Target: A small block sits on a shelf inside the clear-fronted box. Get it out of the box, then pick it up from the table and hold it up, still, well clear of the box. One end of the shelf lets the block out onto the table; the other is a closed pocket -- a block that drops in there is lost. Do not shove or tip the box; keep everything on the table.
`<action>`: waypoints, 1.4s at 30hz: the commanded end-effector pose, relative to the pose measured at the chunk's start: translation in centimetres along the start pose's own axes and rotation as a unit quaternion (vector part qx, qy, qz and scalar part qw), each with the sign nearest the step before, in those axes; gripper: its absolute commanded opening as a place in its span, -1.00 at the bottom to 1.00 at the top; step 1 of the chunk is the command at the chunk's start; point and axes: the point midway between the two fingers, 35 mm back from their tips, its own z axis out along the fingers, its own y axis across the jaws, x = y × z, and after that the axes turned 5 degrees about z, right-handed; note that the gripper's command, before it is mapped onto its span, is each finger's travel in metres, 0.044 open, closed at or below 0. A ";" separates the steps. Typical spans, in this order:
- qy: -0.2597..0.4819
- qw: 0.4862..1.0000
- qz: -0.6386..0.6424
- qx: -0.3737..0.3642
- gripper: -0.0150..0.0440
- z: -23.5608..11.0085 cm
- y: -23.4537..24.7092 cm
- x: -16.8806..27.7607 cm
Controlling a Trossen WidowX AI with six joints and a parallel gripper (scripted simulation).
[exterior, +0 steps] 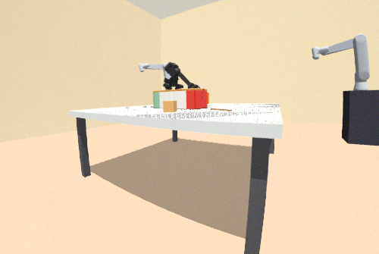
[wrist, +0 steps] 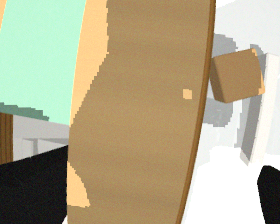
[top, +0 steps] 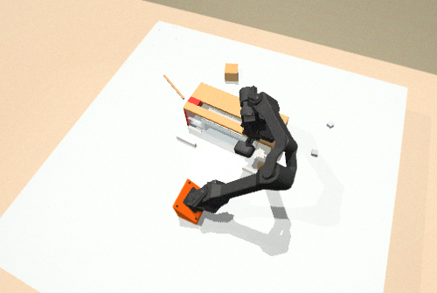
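The box point(top: 216, 100) point(exterior: 178, 99) point(wrist: 144, 128) has a tan top, a red end point(top: 192, 101) point(exterior: 196, 98) and a mint green end point(exterior: 156, 99) point(wrist: 44, 41). My gripper point(top: 248, 142) point(exterior: 170, 84) point(wrist: 179, 165) is open and empty. It hangs over the box's top near the green end, one finger on each side in the wrist view. A small tan block point(wrist: 236, 75) shows in the wrist view just past the long edge of the box's top, on a pale surface. I cannot tell whether it lies on the shelf or on the table.
A larger tan cube point(top: 231, 72) point(exterior: 170, 106) stands on the table behind the box. A thin wooden stick point(top: 173, 87) and a short grey rod point(top: 186, 142) lie near the red end. Two small white cubes point(top: 330, 124) point(top: 314, 152) lie to the right. The arm's orange base point(top: 185, 207) is in front.
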 end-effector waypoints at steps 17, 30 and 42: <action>0.023 0.999 0.026 -0.034 0.60 -8.6 -0.7 9.8; 0.164 0.873 0.452 -0.084 0.47 -7.7 -1.2 -1.7; 0.229 0.707 0.662 -0.098 0.47 -6.1 -3.6 -7.1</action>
